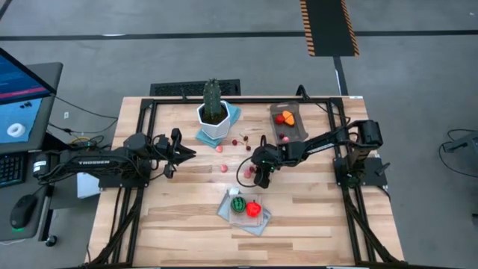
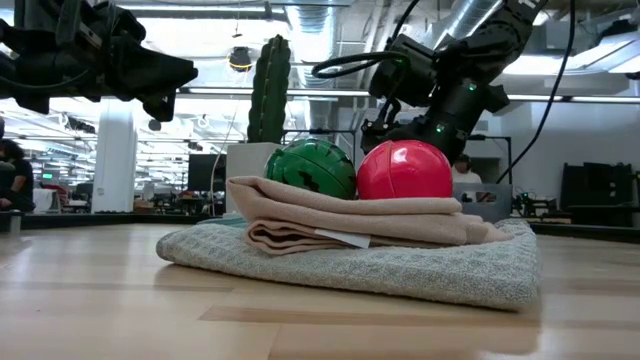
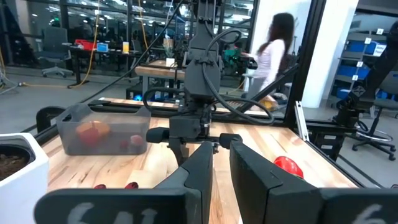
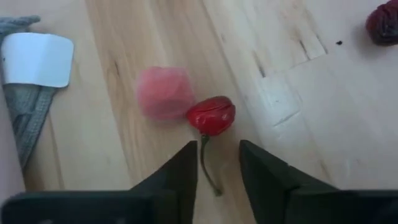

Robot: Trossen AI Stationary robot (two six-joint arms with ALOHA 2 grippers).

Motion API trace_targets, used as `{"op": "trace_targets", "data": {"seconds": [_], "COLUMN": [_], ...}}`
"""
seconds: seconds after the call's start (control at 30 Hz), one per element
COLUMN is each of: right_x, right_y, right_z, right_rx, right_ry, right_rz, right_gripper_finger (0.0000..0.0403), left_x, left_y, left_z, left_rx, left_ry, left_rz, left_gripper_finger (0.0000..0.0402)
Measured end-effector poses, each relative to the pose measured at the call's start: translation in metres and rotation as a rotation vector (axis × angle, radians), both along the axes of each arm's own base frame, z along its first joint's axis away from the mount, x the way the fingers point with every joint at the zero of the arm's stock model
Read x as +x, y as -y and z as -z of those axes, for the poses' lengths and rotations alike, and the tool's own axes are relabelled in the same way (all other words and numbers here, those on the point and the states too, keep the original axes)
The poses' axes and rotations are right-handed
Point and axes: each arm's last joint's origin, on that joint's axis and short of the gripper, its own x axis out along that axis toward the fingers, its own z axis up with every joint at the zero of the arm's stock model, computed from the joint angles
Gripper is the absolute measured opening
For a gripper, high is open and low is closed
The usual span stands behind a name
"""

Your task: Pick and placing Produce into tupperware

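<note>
The translucent tupperware (image 1: 287, 122) sits near the table's far edge and holds an orange and a red piece. My right gripper (image 4: 217, 163) is open and hovers low over mid-table (image 1: 260, 175). Its fingers stand on either side of the stem of a small red cherry (image 4: 211, 115), without touching it. A pale pink piece (image 4: 165, 92) lies against the cherry. More berries (image 1: 235, 142) are scattered near the cactus pot. A green-striped ball (image 2: 312, 168) and a red ball (image 2: 404, 170) rest on folded cloth. My left gripper (image 3: 221, 163) waits above the table's left side, a narrow gap between its fingers.
A tall cactus in a white pot (image 1: 214, 112) stands at the far edge, left of the tupperware. Folded cloths (image 1: 245, 209) lie near the table's near edge. A dark red berry (image 4: 382, 22) lies apart from the cherry. A person (image 3: 273, 53) stands beyond the table.
</note>
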Motion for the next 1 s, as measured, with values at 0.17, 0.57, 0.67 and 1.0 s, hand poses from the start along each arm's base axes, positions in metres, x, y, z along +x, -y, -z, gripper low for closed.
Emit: {"op": "trace_targets", "data": {"seconds": [0.17, 0.57, 0.67, 1.0], "right_x": [0.000, 0.010, 0.019, 0.031], "right_y": [0.000, -0.001, -0.002, 0.008], "right_z": [0.001, -0.009, -0.022, -0.063], "right_rx": [-0.003, 0.057, 0.056, -0.118], "right_ry": [-0.002, 0.025, 0.037, -0.106], "right_rz": [0.005, 0.046, 0.040, 0.086], "right_gripper_finger": [0.0071, 0.0013, 0.0011, 0.0010], "left_x": [0.000, 0.000, 0.000, 0.000], "left_y": [0.000, 0.000, 0.000, 0.000], "left_z": [0.000, 0.000, 0.000, 0.000], "left_rx": [0.000, 0.000, 0.000, -0.002], "left_ry": [0.000, 0.000, 0.000, 0.000], "left_rz": [0.000, 0.000, -0.001, 0.001], "left_gripper_finger": [0.0045, 0.0045, 0.0045, 0.0045]}}
